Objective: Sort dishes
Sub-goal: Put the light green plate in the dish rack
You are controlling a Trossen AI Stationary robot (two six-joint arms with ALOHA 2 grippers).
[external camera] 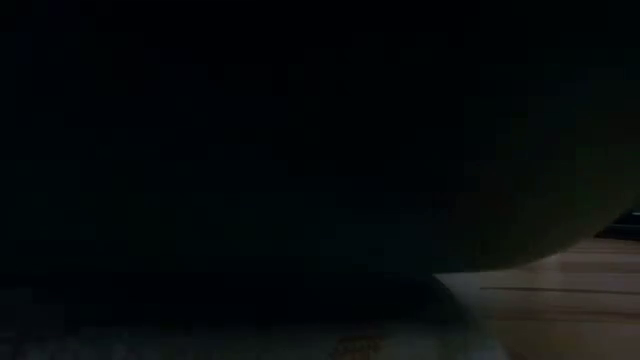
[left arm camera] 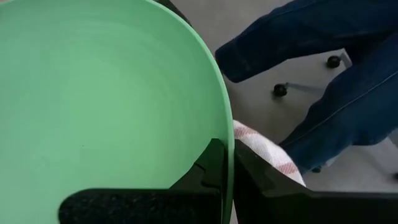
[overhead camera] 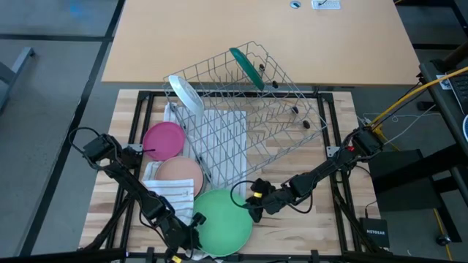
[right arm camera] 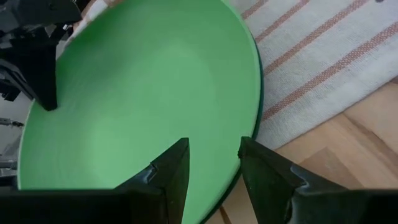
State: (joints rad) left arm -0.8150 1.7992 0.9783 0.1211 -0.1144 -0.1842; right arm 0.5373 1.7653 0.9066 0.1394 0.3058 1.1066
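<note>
High view: left hand clenched on rim of green plate at tabletop front; right hand released, fingers straddling plate's opposite edge.

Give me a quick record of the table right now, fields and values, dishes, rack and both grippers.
green plate: near table edge, partly over the striped cloth
left gripper: shut on the green plate's rim
right gripper: open, fingers astride the opposite rim of the green plate
magenta plate: flat, left of the wire rack
peach plate: flat, beside the magenta plate
dark green plate: standing in the wire rack
pale plate: leaning at the rack's left end
low view: blocked, mostly dark
</note>
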